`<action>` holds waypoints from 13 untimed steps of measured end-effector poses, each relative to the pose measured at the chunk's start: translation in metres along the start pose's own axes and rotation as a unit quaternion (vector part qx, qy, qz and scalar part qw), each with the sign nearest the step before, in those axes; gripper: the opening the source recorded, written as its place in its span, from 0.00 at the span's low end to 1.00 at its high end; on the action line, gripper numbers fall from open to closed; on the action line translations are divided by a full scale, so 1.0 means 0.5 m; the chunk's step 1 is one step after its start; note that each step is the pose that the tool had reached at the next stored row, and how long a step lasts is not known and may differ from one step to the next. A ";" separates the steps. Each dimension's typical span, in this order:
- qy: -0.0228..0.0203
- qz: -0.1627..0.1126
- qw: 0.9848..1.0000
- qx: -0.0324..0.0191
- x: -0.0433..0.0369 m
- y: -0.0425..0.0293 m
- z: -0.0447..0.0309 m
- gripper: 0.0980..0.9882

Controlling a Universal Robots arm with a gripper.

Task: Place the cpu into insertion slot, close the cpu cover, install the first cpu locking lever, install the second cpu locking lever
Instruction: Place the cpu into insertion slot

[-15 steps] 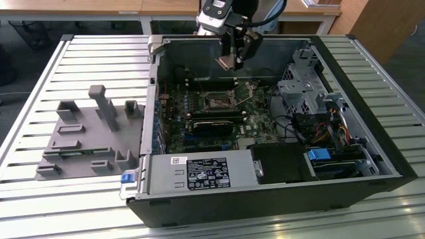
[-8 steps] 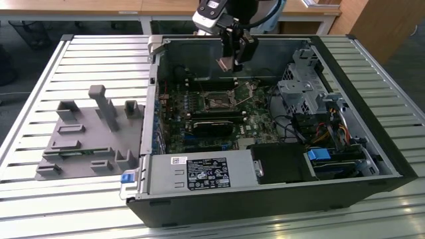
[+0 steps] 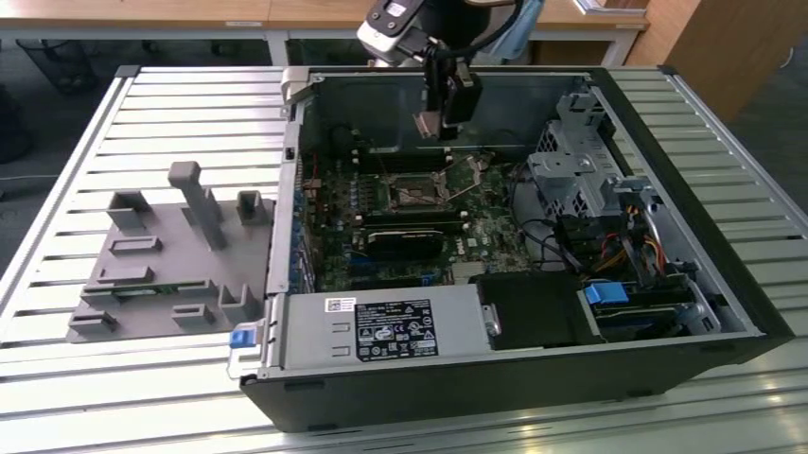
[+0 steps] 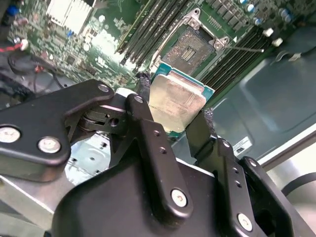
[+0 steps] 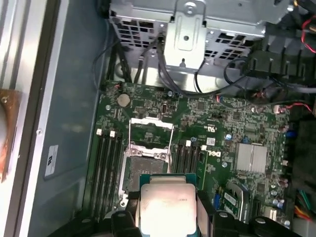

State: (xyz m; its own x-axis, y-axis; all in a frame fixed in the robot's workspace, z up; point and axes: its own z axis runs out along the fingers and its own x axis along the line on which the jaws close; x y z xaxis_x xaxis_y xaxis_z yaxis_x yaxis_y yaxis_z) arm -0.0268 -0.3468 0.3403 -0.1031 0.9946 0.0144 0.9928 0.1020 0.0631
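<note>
Gripper (image 4: 174, 106) fingers (image 4: 144, 106) are clamped on the cpu (image 4: 177, 98), which is held above the board, apart from the insertion slot (image 4: 190, 49) (bare, w/ cpu cover (image 5: 150, 132) raised). Nothing is seated yet; cover & lever steps are left undone.

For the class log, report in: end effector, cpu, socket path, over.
End effector shut on cpu. Held off the insertion slot, not seated. Over the slot, cpu cover open; nothing seen blocking.
</note>
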 end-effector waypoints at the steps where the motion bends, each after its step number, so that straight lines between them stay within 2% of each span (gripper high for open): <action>1: -0.001 0.009 1.000 0.000 0.000 0.000 0.001 0.50; 5: -0.002 0.029 1.000 0.000 0.004 0.000 0.008 0.50; 13: -0.003 0.033 0.999 0.000 0.037 0.002 0.037 0.50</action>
State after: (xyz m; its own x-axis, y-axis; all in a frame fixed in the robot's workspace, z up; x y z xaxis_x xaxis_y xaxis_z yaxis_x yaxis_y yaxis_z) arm -0.0268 -0.3278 0.3219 -0.0362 0.9993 0.0129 0.9974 0.0354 0.0629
